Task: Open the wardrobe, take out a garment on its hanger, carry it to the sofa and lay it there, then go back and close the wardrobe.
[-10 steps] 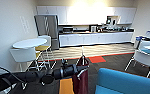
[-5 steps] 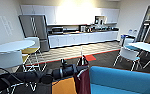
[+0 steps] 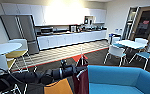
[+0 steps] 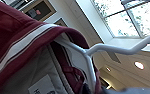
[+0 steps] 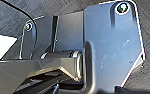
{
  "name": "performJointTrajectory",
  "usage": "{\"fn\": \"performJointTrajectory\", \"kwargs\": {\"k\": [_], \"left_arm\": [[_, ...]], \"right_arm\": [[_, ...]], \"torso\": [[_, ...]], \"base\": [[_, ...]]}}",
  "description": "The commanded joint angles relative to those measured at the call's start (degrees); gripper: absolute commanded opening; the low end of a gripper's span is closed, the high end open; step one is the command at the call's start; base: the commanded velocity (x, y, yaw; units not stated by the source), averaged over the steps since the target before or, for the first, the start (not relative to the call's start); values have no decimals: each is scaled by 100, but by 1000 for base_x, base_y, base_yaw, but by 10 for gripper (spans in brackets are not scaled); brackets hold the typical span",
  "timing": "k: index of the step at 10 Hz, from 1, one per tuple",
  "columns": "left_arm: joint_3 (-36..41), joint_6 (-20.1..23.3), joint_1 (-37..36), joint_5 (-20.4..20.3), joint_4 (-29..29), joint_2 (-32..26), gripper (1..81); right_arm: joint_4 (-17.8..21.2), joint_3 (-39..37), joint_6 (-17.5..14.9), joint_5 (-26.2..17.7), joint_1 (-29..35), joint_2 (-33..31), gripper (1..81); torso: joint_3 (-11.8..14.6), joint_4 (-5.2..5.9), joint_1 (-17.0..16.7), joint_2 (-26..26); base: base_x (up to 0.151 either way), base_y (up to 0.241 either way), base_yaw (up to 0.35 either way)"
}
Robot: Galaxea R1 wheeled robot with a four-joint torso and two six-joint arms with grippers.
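My left arm reaches in from the left in the head view, and my left gripper [image 3: 79,69] is shut on the white hanger [image 3: 81,55], whose slim hook stands upright above it. The maroon garment [image 3: 82,80] hangs below the gripper, right against the near left end of the blue sofa [image 3: 116,77]. In the left wrist view the maroon garment [image 4: 21,37] with its white stripe lies close to the lens, and the white hanger [image 4: 111,48] runs out of its collar. The right wrist view looks down at dark floor past the robot's own plate.
A round white table [image 3: 3,48] and a yellow-seated chair [image 3: 17,53] stand at the left. A steel fridge [image 3: 23,30] and white kitchen counter [image 3: 71,37] line the far wall. At the right are a light table [image 3: 127,44] and white chairs [image 3: 116,52]. An orange floor tile lies below my arm.
The camera has turned to the right: the fridge and counter slid left in the picture and the blue sofa takes up more of the lower right. The garment still hangs from my left gripper.
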Motion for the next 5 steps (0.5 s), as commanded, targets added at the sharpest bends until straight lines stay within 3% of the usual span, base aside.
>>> {"fn": "performJointTrajectory", "kwargs": {"k": [1, 5], "left_arm": [[254, 176, -956, -576, 300, -59, 10], [254, 176, -956, -568, 300, -68, 10]], "right_arm": [[-13, 5, -7, -259, 186, 27, 811], [-13, -4, -7, -268, 186, 35, 811]], "torso": [[0, 0, 0, 0], [0, 0, 0, 0]], "base": [[0, 0, -288], [0, 0, -290]]}}
